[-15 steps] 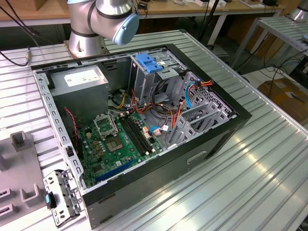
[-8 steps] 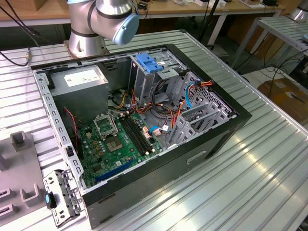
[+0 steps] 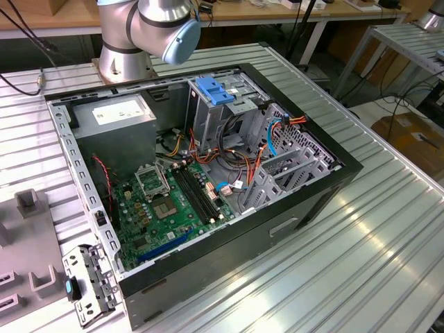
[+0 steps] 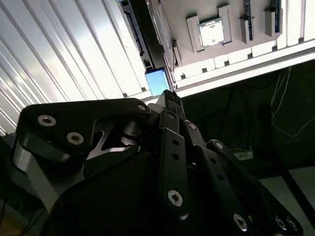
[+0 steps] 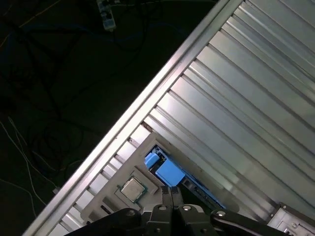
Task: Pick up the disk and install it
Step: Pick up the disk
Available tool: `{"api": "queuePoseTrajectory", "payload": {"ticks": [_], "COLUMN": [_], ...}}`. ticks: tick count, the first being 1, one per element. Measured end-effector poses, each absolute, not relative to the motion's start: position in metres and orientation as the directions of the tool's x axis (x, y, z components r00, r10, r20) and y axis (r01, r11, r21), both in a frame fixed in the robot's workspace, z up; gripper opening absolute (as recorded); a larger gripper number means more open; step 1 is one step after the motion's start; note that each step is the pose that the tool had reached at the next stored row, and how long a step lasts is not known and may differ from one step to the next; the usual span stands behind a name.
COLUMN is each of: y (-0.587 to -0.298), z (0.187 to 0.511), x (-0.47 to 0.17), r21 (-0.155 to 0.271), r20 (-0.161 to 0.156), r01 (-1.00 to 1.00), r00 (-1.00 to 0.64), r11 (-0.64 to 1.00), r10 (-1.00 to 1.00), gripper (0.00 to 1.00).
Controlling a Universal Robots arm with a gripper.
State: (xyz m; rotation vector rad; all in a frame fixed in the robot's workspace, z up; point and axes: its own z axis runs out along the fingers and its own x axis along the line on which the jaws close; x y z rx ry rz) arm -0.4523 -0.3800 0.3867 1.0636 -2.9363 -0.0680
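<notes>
Silver robot arm [image 3: 149, 28] climbs out of the exterior view's top. In the first wrist view the black gripper [image 5: 171, 191] aims at the ribbed table, fingers pinched together on nothing, just short of the dark blue-railed disk [image 5: 169, 173]. The disk sits edge-on in a grey fixture plate [image 5: 140, 167], its body mostly hidden.

A ribbed, silvery metal table [image 3: 388, 229] gleams under bright overhead light, with a long wooden workbench [image 3: 277, 15] along the far side, dark cables [image 3: 300, 31] hanging beneath it, a second slatted metal table [image 3: 409, 41] at the exterior view's right, and a cardboard box [image 3: 416, 135] on the pale floor [image 3: 368, 104].
</notes>
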Motion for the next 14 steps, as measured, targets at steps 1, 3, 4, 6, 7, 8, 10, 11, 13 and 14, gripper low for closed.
{"api": "queuePoseTrajectory", "payload": {"ticks": [1,3,4,6,7,8,10,11,13,14], "y": [-0.38,-0.38,-0.38,-0.38,-0.38,-0.38,-0.38,-0.38,-0.38,-0.38], "z": [0.3867,0.3867,0.3867,0.3867,0.3867,0.3867,0.3867,0.3867,0.3867,0.3867], "x": [-0.4523,-0.4523,-0.4523,-0.4523,-0.4523,-0.4523,-0.4523,-0.4523,-0.4523,-0.4523], "r21": [0.047,0.047,0.047,0.047,0.047,0.047,0.047,0.047,0.047,0.047], "r20": [0.002,0.002,0.002,0.002,0.002,0.002,0.002,0.002,0.002,0.002], "r01": [-0.646,-0.657,-0.662,-0.672,-0.676,-0.682,-0.691,-0.696,-0.705,-0.71], "r00": [-0.763,-0.753,-0.749,-0.74,-0.736,-0.73,-0.722,-0.718,-0.708,-0.704], "r11": [0.762,0.752,0.748,0.739,0.735,0.73,0.721,0.717,0.708,0.703], "r10": [-0.646,-0.658,-0.662,-0.673,-0.677,-0.683,-0.692,-0.696,-0.706,-0.71], "gripper": [0.11,0.11,0.11,0.11,0.11,0.11,0.11,0.11,0.11,0.11]}}
